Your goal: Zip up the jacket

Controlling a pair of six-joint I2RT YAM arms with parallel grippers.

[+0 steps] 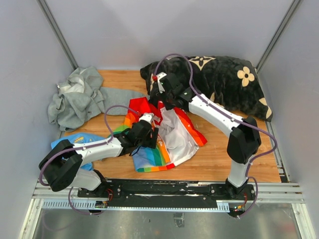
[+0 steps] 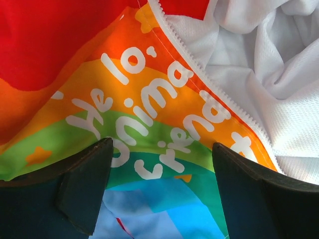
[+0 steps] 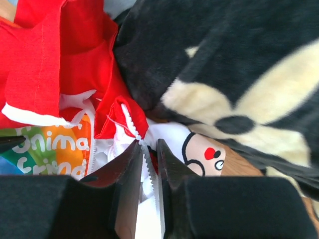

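The jacket (image 1: 172,134) lies open in the middle of the table, red with rainbow stripes, white lining up. My left gripper (image 1: 148,133) is open over its rainbow panel (image 2: 149,114) with white lettering, a finger on each side. The white zipper teeth (image 2: 199,69) run along the lining edge. My right gripper (image 1: 162,102) is at the jacket's far end, shut on the white zipper edge (image 3: 147,164), next to the red collar (image 3: 75,64) and a cartoon animal face (image 3: 207,154).
A black plush cushion with cream flowers (image 1: 224,79) lies at the back right, touching the jacket's far end. A grey hooded sweatshirt (image 1: 79,97) is at the back left. A light-blue garment (image 1: 75,142) lies under my left arm.
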